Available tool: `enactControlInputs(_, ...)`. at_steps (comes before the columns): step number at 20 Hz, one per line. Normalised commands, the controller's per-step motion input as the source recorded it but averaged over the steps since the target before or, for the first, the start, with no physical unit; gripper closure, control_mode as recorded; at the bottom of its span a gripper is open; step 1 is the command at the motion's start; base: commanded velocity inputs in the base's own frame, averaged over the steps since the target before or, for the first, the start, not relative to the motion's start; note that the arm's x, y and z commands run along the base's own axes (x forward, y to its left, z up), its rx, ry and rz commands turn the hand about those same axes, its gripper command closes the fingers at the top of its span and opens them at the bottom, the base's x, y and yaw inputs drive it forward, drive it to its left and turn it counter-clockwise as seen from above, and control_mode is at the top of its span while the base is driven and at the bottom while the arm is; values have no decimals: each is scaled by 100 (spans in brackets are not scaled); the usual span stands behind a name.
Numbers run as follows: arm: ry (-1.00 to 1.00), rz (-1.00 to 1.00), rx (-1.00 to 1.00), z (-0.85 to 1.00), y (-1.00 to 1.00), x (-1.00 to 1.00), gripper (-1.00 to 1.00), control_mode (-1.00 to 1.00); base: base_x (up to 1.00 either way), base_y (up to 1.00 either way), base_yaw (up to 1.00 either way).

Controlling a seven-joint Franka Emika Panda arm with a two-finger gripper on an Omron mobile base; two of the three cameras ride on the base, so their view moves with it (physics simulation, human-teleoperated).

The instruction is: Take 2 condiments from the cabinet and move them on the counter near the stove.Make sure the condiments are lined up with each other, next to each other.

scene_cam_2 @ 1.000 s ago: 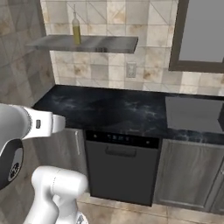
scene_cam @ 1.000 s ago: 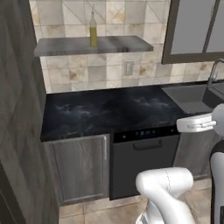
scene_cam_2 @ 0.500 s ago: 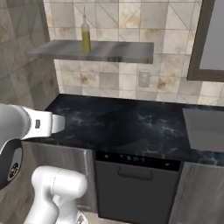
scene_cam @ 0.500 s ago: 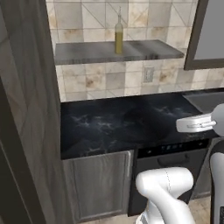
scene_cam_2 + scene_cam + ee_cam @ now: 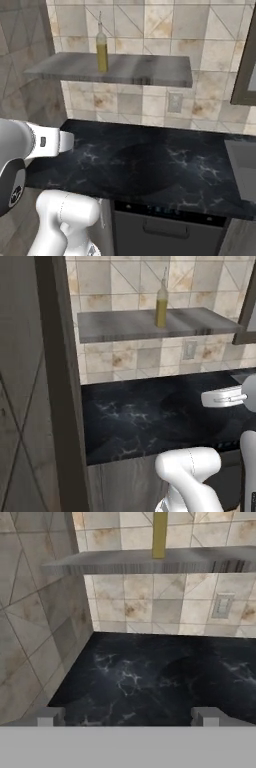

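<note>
A tall slim yellow-green oil bottle point(image 5: 161, 303) point(image 5: 101, 50) stands upright on an open grey wall shelf point(image 5: 150, 326) point(image 5: 130, 70) above the black veined counter point(image 5: 150, 416) point(image 5: 150, 165). In the hand view its lower body point(image 5: 159, 534) shows at the top, on the shelf point(image 5: 150, 562). My gripper point(image 5: 127, 717) is open over the counter's point(image 5: 150, 677) front part, well below and short of the bottle. Nothing sits between its fingertips point(image 5: 50, 717). The stove is out of view.
A tall dark panel point(image 5: 55, 381) rises at the counter's left end, with a tiled side wall point(image 5: 35, 622) beyond it. A dark-framed wall cabinet point(image 5: 247, 65) hangs at the upper right. A wall outlet point(image 5: 175, 102) sits under the shelf. A dishwasher front point(image 5: 165, 230) is below the counter.
The whole scene has shifted right and grown larger in both base views, so the base has moved left and closer. The bottle stays on its shelf and the gripper stays open.
</note>
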Motion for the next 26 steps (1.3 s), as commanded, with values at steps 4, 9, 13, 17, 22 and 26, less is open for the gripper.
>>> enactControlInputs(4,0,0,0,0,0,0,-100,100,63,29,0)
enactControlInputs(9,0,0,0,0,0,0,-100,100,47,27,0)
enactControlInputs(13,0,0,0,0,0,0,-100,100,5,1,0)
enactControlInputs(17,0,0,0,0,0,0,-100,100,3,0,0)
enactControlInputs(22,0,0,0,0,0,0,-100,100,-1,0,0)
enactControlInputs(26,0,0,-2,33,0,-15,-100,-100,-1,0,0)
